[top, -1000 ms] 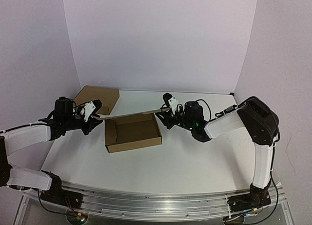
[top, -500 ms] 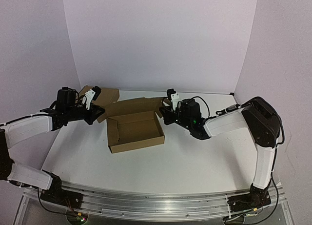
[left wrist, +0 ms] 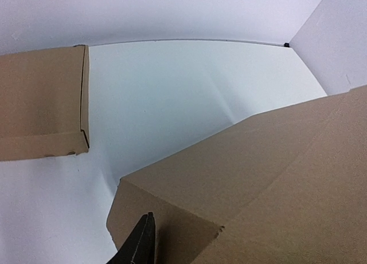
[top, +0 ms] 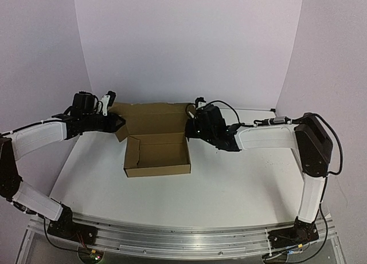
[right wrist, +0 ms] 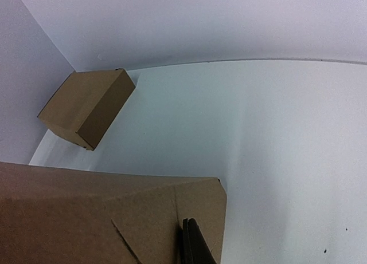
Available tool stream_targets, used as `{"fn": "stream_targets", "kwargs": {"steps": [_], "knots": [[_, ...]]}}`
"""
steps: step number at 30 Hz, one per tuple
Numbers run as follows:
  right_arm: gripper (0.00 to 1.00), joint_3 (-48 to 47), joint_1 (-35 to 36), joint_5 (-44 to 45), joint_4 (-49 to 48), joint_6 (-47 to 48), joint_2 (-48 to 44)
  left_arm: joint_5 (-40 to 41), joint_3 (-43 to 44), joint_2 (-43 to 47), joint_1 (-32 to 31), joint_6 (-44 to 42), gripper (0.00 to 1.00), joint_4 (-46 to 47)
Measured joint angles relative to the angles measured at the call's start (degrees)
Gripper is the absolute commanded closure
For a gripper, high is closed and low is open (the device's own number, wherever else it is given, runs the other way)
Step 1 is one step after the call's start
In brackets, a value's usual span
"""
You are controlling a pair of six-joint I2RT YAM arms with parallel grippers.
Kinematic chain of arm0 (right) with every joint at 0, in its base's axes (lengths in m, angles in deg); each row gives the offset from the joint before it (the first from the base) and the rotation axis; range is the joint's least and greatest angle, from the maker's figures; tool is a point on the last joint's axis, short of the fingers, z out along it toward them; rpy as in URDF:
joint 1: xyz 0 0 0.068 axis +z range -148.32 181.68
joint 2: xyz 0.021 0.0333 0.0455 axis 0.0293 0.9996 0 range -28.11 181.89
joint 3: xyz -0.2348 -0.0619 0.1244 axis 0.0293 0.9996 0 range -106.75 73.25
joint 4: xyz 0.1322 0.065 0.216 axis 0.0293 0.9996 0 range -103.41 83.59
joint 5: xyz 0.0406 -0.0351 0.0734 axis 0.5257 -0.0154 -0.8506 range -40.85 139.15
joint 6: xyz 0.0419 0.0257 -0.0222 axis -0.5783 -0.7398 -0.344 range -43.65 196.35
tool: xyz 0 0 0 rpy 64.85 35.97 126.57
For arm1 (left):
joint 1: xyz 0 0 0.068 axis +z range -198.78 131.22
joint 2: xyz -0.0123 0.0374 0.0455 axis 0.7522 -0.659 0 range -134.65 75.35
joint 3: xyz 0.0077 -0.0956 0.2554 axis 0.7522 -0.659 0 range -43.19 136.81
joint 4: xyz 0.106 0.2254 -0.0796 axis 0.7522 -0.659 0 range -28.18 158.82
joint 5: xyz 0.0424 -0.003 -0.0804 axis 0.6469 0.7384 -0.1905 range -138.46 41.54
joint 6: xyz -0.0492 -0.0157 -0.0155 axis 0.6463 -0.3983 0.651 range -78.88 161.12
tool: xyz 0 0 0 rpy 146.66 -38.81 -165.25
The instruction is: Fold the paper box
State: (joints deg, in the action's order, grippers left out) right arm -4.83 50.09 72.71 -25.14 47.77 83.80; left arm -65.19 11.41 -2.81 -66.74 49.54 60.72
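Paper box [top: 157, 155], a plain brown die-cut cardboard mailer, sits on the white table [top: 229, 178] between the two sets of jaws. Its shallow tray is open and lies just nearer than both. Its broad lid panel [top: 152, 116] stands raised along the far side, spanning from one gripper to the other.

The black left gripper [top: 114, 122] is at the panel's left corner. From the left wrist, one dark finger [left wrist: 140, 244] lies against the face of a folded side flap [left wrist: 166, 218]. The other finger is hidden behind the cardboard, so I cannot tell whether these jaws are clamped or merely touching.

The black right gripper [top: 191, 125] is at the panel's right corner. Its dark finger [right wrist: 192, 244] lies flat on the cardboard near the edge, and the jaws are drawn nearly together, pinching that corner.

A second, closed brown cardboard box [left wrist: 40, 103] rests beyond the left jaws, apart from the flap.
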Motion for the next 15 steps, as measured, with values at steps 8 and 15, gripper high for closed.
{"fn": "stream_targets", "kwargs": {"steps": [8, 15], "knots": [[1.0, -3.24, 1.26, 4.59, 8.1, -7.04, -0.44, 2.08, 2.1, -1.25, 0.14, -0.16, 0.23, -6.67], [1.0, -3.84, 1.5, 5.47, 10.2, -9.18, -0.72, 1.09, 4.48, -1.36, 3.97, -3.86, 0.24, -12.48]]}}
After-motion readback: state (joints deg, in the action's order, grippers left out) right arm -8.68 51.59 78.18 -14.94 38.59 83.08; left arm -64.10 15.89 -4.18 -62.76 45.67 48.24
